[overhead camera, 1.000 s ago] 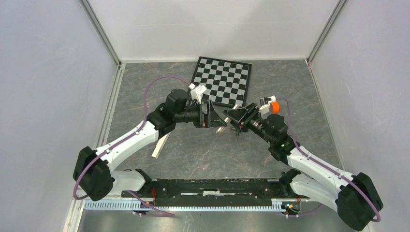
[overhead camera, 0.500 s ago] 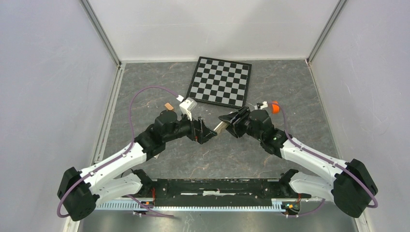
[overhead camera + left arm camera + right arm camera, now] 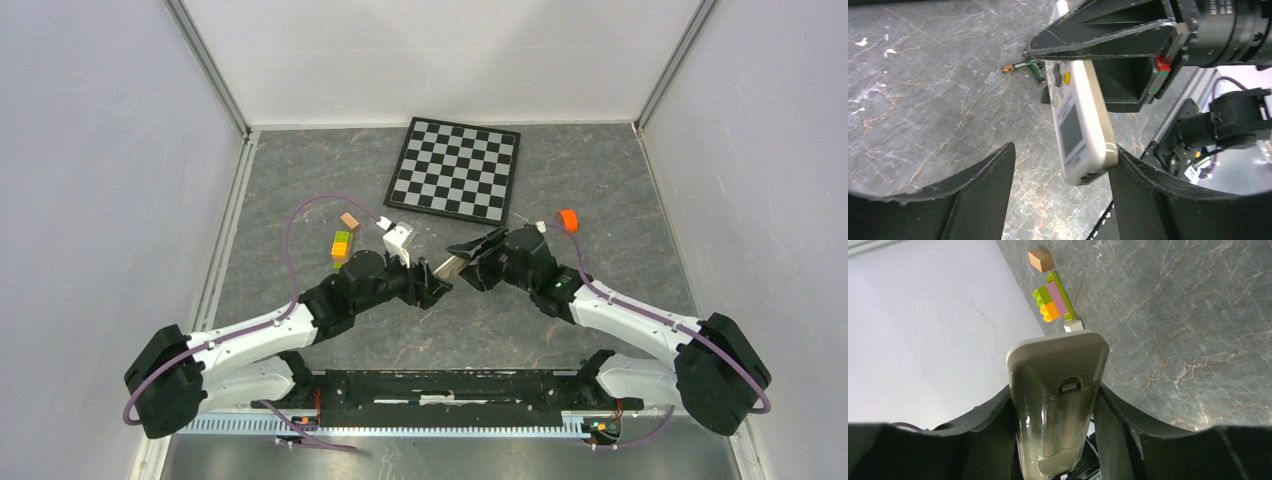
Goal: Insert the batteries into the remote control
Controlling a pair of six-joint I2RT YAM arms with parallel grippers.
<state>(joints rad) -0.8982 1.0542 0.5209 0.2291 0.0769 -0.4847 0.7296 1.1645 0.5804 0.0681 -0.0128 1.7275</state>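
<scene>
Centrally, the remote control (image 3: pixel 1075 115) hangs clear of the table (image 3: pixel 923 100). Its button face is turned to the left wrist camera and its pale back to the right wrist camera. The battery cover (image 3: pixel 1063 415) on that back appears closed. The right pincer (image 3: pixel 1055 410) is clenched on the handset's two long edges. The left pincer (image 3: pixel 1060 195) is released, its fingers spread either side of the screen end; whether one finger touches the casing cannot be told. The batteries (image 3: pixel 1023 66), slim dark-green cylinders, lie on the table beyond the handset, apart from both pincers.

Further out are coloured bricks (image 3: pixel 1054 302), a brown block (image 3: pixel 1040 260), an orange cap (image 3: pixel 567 218) and a chequered board (image 3: pixel 455 168).

Step in hand, as judged: presenting the handset between the arms, before any battery is loaded. The next move probably calls for the left pincer to steady the free end or slide the cover off. The recess must be exposed before the batteries are fetched.
</scene>
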